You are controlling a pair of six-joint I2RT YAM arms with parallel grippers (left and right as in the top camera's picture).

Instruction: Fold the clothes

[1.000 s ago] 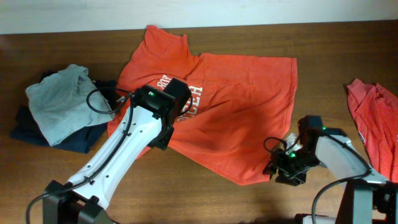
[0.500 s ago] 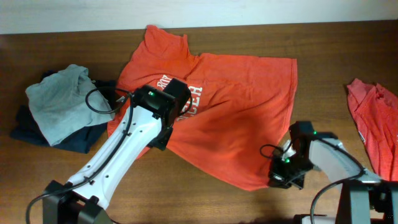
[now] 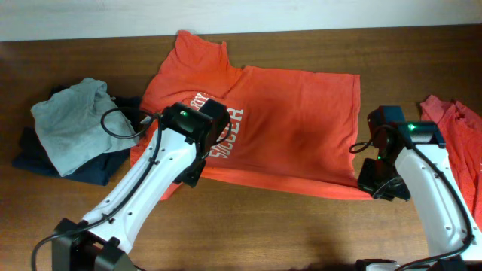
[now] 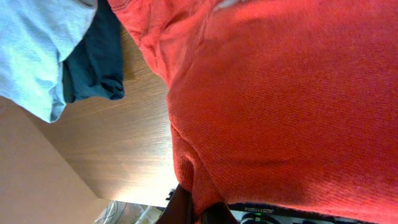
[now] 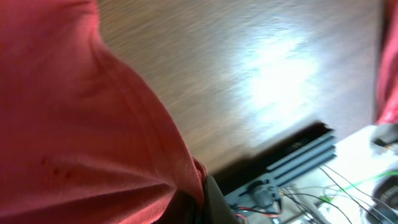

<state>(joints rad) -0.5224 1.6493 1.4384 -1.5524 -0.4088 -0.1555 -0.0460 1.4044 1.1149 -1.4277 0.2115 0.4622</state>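
Observation:
An orange-red T-shirt [image 3: 294, 128] with white lettering lies spread across the table, its near side edge pulled into a straight line. My left gripper [image 3: 188, 175] is shut on the shirt's near side, by the sleeve; the left wrist view shows red cloth [image 4: 280, 93] pinched between the dark fingers of the left gripper [image 4: 202, 210]. My right gripper [image 3: 374, 185] is shut on the hem's near corner, where the shirt [image 5: 74, 112] bunches into the right gripper [image 5: 200, 202]. A pale grey-blue garment [image 3: 71, 124] lies crumpled on a dark navy one [image 3: 94, 172] at the left.
A second orange-red shirt [image 3: 459, 143] lies at the right edge, close to my right arm. Bare wooden table [image 3: 263, 233] runs along the front. The right wrist view shows the table's edge with a dark metal rail [image 5: 292, 158] and cables beyond it.
My right gripper closed on the shirt's lower right corner and carried it right and away from the front edge, stretching the near side edge straight. The left arm has hardly moved.

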